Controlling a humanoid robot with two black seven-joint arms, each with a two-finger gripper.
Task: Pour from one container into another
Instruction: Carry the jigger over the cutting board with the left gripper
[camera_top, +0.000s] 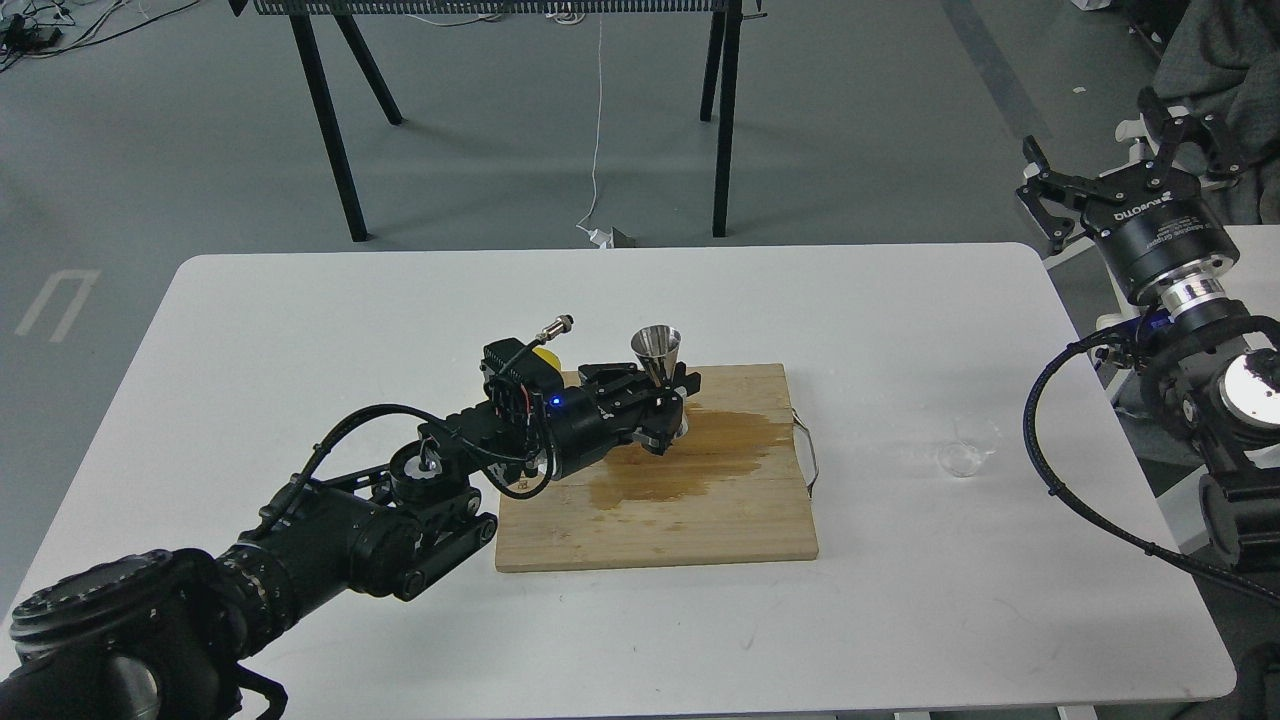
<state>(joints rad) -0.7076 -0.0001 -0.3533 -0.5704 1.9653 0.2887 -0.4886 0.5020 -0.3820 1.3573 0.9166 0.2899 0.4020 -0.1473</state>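
Note:
My left gripper (665, 400) is shut on the waist of the shiny steel jigger (657, 352), which is held upright in the air above the wooden cutting board (700, 520), near the board's far middle. The tiny clear glass cup (968, 447) lies tilted on the white table to the right of the board, with nothing holding it. My right gripper (1125, 165) hangs open above the table's far right corner, well away from the cup.
A brown wet stain (690, 455) spreads over the board. A lemon (546, 354) is mostly hidden behind my left wrist. A metal handle (806, 455) sticks out of the board's right side. Black table legs stand beyond the far edge.

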